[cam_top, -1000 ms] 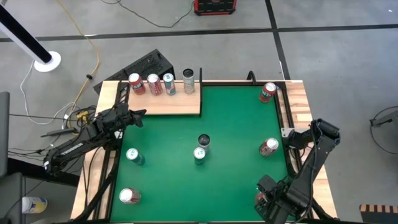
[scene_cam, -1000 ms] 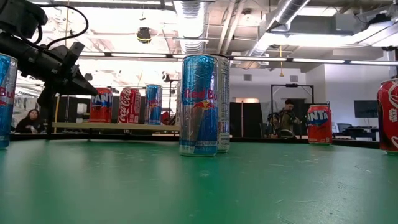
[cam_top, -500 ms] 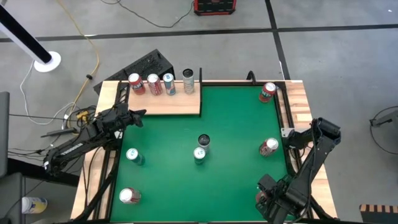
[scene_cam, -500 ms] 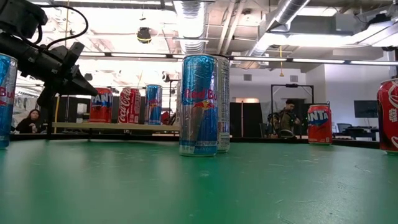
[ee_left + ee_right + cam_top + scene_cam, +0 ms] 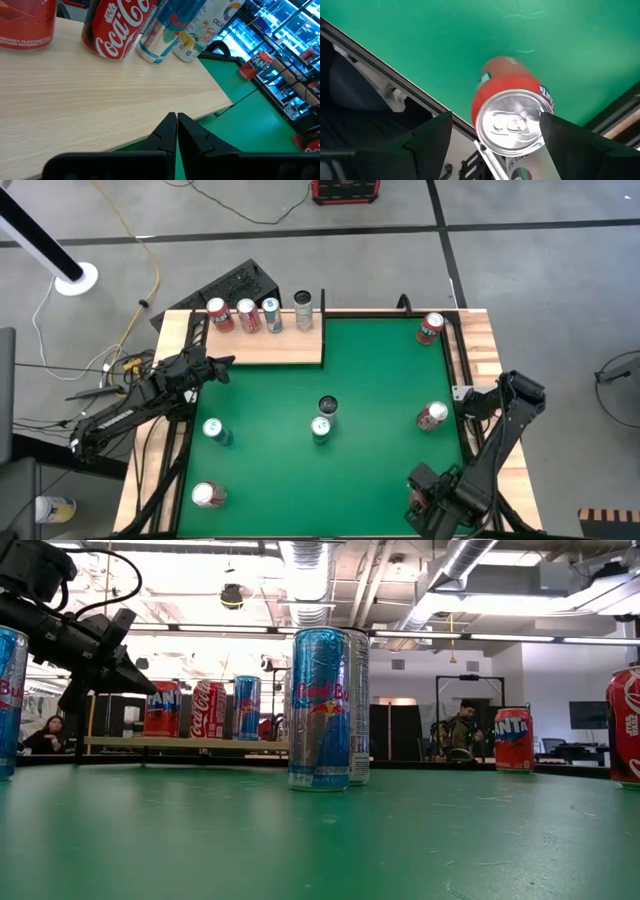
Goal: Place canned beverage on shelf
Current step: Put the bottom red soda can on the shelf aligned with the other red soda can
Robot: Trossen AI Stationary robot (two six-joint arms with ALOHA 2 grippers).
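The shelf (image 5: pixel 265 345) is a pale-wood board at the table's far left, with several cans (image 5: pixel 245 314) standing along its far edge. My left gripper (image 5: pixel 226 363) hovers shut by the shelf's near left corner, above the board (image 5: pixel 100 90), and holds nothing. At the near right corner my right gripper (image 5: pixel 428 505) points down, open, over an upright red can (image 5: pixel 512 120). In the right wrist view its fingers (image 5: pixel 427 137) stand on either side of the can's silver top, apart from it.
Loose cans stand on the green felt: two at the centre (image 5: pixel 322 420), two on the left (image 5: pixel 213 430) (image 5: pixel 207 495), two on the right (image 5: pixel 432 416) (image 5: pixel 430 328). Wooden side strips and dark rails edge the table. People sit in the room behind (image 5: pixel 458 730).
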